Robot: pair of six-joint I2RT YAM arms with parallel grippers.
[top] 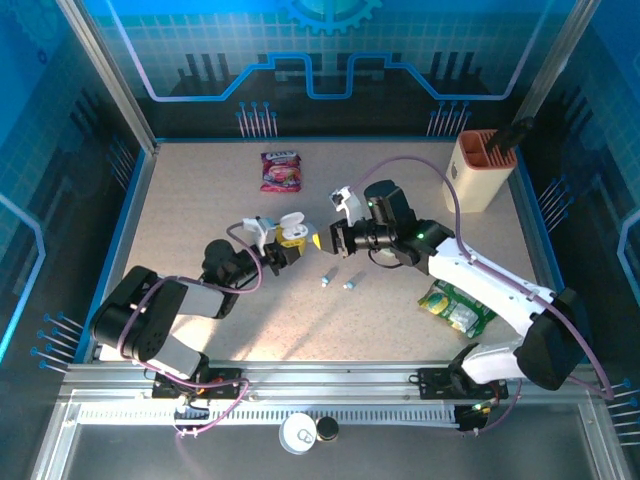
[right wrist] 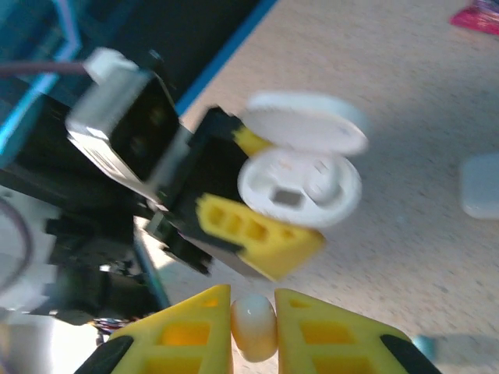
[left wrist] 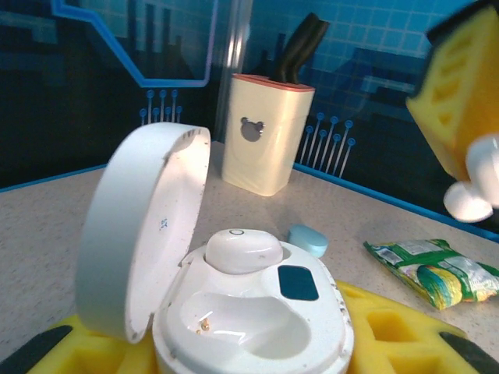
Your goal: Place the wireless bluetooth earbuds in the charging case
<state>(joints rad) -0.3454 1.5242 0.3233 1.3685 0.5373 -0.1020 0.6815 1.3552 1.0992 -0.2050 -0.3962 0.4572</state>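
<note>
Top camera: high above and behind the arm bases [top: 195, 385], looking steeply down on the whole table [top: 200, 200]. Left wrist camera: low and very close to the open charging case [left wrist: 249, 327], facing across the table toward the knife block [left wrist: 265, 132]. Right wrist camera: looks down past its own fingers [right wrist: 187, 339], earbud [right wrist: 253, 323] between them, onto the same case [right wrist: 300, 183], centre frame. All three share it.

Round white plastic charging case [left wrist: 257, 335]: smooth, glossy, flecked. Small white plastic earbud [left wrist: 242, 251]: glossy. Speckled beige tabletop [left wrist: 47, 226]: matt. Far cream plastic holder [left wrist: 265, 140]: satin. Green foil packet [left wrist: 437, 273]: crinkled, shiny.
</note>
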